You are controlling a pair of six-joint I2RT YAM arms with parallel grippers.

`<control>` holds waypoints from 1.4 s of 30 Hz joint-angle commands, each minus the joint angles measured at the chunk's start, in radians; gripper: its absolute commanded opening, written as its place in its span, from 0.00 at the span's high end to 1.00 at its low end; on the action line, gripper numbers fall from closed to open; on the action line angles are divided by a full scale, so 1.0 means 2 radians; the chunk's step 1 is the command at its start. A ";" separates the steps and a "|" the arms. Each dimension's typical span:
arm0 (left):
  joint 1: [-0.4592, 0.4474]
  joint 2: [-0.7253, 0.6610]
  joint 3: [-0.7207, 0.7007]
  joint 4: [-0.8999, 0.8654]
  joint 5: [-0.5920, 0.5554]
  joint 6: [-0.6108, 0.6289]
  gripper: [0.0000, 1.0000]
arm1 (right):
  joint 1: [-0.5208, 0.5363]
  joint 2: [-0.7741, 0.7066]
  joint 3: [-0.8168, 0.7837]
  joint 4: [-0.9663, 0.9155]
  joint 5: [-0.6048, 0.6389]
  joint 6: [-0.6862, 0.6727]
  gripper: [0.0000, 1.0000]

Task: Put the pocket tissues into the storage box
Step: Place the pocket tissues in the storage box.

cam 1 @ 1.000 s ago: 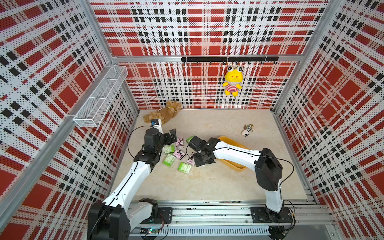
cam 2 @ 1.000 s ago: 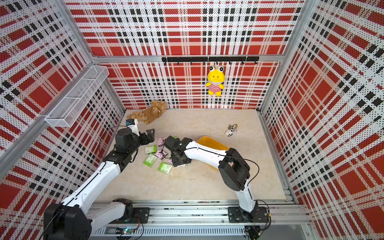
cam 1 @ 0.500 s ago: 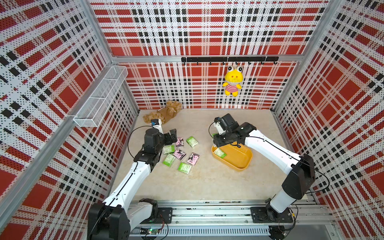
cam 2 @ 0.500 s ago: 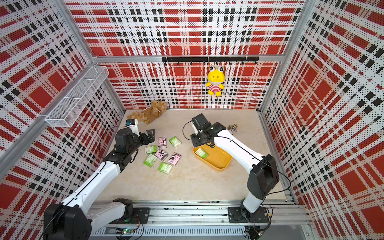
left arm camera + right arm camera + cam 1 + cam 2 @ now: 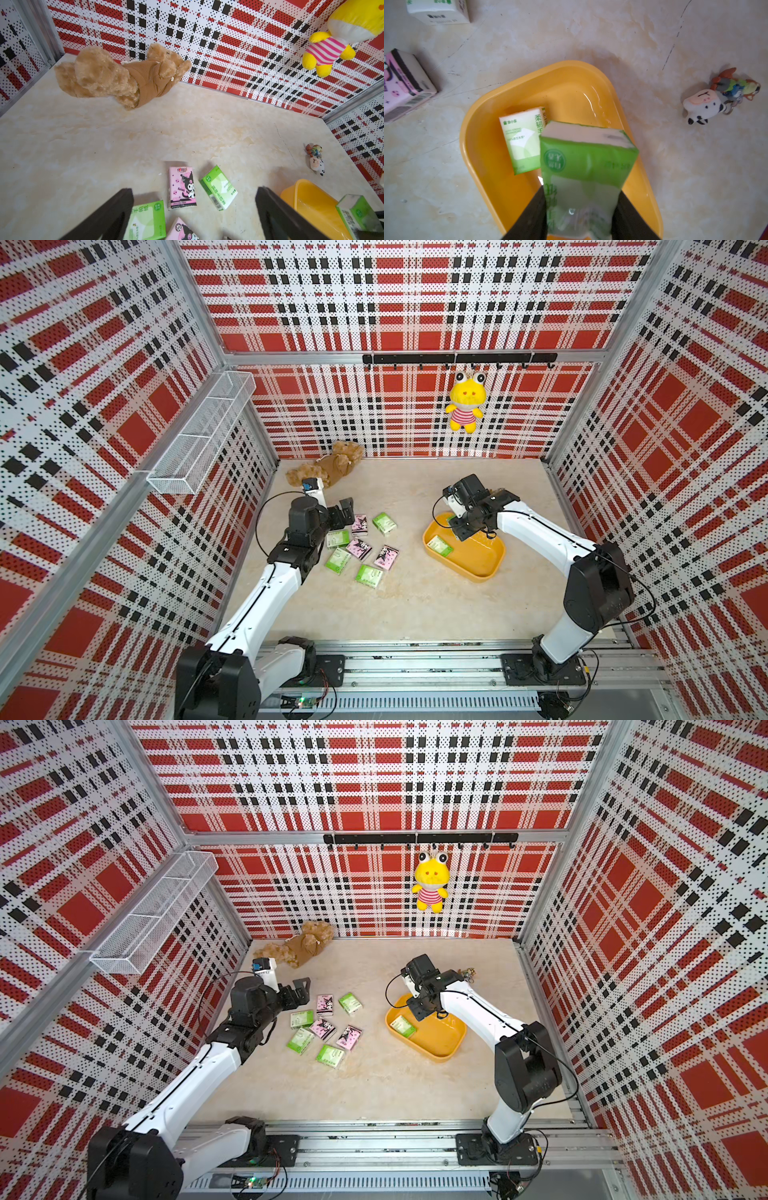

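Note:
My right gripper (image 5: 581,193) is shut on a green pocket tissue packet (image 5: 583,164) and holds it just above the yellow-orange storage box (image 5: 483,104). Both top views show this gripper (image 5: 459,526) (image 5: 419,1009) over the box's far left end (image 5: 478,558) (image 5: 436,1038). One green packet (image 5: 439,546) (image 5: 522,141) lies flat inside the box. Several green and pink packets (image 5: 359,548) (image 5: 323,1028) lie loose on the floor to the box's left. My left gripper (image 5: 347,508) (image 5: 194,190) hovers open over their far edge, holding nothing.
A brown teddy bear (image 5: 328,466) lies at the back left corner. A yellow plush (image 5: 465,404) hangs on the back wall. A keychain trinket (image 5: 708,101) (image 5: 315,160) lies just behind the box. A white wire basket (image 5: 203,435) is mounted on the left wall.
My right arm swung from the loose packets over to the storage box, carrying the green packet. The left arm has not moved.

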 commanded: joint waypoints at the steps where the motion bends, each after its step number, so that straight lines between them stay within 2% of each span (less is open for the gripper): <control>1: 0.000 -0.006 0.000 -0.003 0.003 0.005 0.01 | -0.002 0.025 0.016 0.007 0.025 -0.065 0.52; 5: 0.001 -0.009 0.003 -0.006 0.002 0.007 0.01 | -0.002 0.042 0.016 0.007 0.028 -0.086 0.52; 27: 0.012 0.018 0.015 -0.011 0.002 0.014 0.01 | -0.002 0.137 0.054 0.021 0.005 -0.095 0.51; 42: 0.011 0.032 0.023 -0.003 0.003 0.011 0.01 | 0.000 0.158 0.063 0.017 -0.018 -0.093 0.48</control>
